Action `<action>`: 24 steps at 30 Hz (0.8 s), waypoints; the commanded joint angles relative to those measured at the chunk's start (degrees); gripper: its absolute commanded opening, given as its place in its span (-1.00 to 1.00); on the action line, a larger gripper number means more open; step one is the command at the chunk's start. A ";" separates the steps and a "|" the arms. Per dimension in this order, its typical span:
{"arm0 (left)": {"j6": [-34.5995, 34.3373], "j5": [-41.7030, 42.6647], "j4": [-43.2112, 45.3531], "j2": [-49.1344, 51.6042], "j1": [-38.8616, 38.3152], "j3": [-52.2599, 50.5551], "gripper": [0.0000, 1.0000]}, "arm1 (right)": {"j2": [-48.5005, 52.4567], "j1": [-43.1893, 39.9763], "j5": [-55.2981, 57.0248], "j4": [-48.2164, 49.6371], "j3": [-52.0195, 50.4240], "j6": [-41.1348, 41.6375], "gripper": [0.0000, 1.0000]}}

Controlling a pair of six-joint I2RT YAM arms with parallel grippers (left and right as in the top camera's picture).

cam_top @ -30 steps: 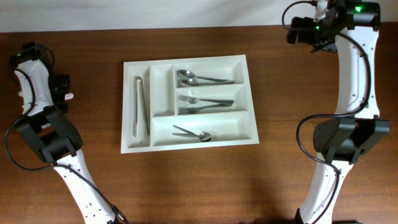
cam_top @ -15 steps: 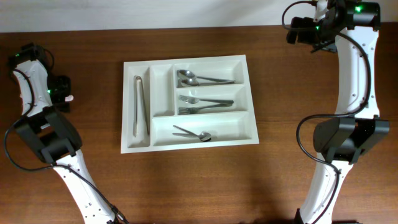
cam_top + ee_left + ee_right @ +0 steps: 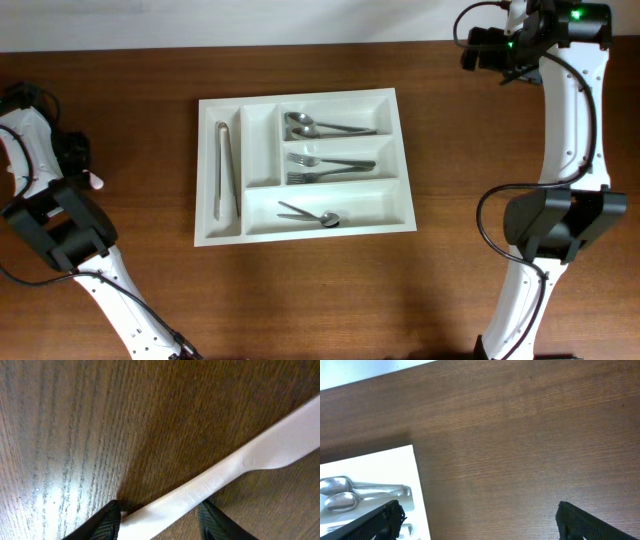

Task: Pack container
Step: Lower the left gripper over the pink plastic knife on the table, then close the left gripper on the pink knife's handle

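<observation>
Overhead: tray [image 3: 404, 150] sits mid-table [image 3: 450, 290], square to the edges. My left gripper [image 3: 80, 165] is far out at the left edge, well apart from the tray. My right gripper [image 3: 485, 45] is up at the far right corner.

Overhead shows only a small white tip [image 3: 95, 182] at my left gripper. The left wrist view resolves it: a plastic utensil [image 3: 225, 472] runs diagonally across the wood, its handle end between my fingers [image 3: 107, 520]. The fingers flank it closely. I cannot tell whether they clamp it.

The right wrist view shows my right gripper [image 3: 479, 510] wide open with nothing between the jaws, over bare wood. The tray's corner and two spoons [image 3: 350, 492] are at lower left.

Materials:
- Tray: white moulded plastic with rounded dividers.
- Tongs [image 3: 227, 170]: metal, in the leftmost narrow slot.
- Spoons: in the top wide bin.
- Forks [image 3: 330, 168]: in the middle bin.
- Two crossed metal pieces [image 3: 310, 214]: in the bottom bin.
- Table: dark wood with a fine straight grain and a glossy glare patch.
- Utensil: matte white, with any embossed lettering too small to read.

Against the earlier frame, my left arm has swung outward toward the table edge, and the white tip has gone with it. Tray, cutlery and right arm are unchanged.
</observation>
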 commanded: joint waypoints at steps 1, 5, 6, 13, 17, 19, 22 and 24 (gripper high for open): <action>0.13 -3.10 -0.96 4.55 0.48 -1.57 -0.15 | 0.20 -0.07 0.35 0.02 -0.28 0.26 0.98; 0.13 -3.10 -1.46 4.55 0.42 -1.57 -0.36 | 0.20 -0.07 0.33 0.02 -0.28 0.26 0.98; 0.13 -3.10 -1.46 4.55 0.42 -1.57 -0.39 | 0.20 -0.07 0.33 0.02 -0.28 0.26 0.98; 0.33 -3.10 -2.49 4.55 0.42 -1.57 -0.61 | 0.20 -0.07 0.33 0.02 -0.28 0.26 0.98; 0.35 -2.91 -3.43 4.55 0.42 -1.57 -0.84 | 0.20 -0.07 0.33 0.02 -0.28 0.26 0.98; 1.03 -2.89 -3.82 4.55 0.42 -1.57 -0.94 | 0.20 -0.07 0.33 0.02 -0.28 0.26 0.98; 2.99 -2.84 -4.26 4.55 0.42 -1.57 -0.96 | 0.20 -0.07 0.33 0.02 -0.28 0.26 0.98; 5.22 -2.25 -4.22 4.55 0.42 -1.57 -0.96 | 0.20 -0.07 0.33 0.02 -0.28 0.26 0.98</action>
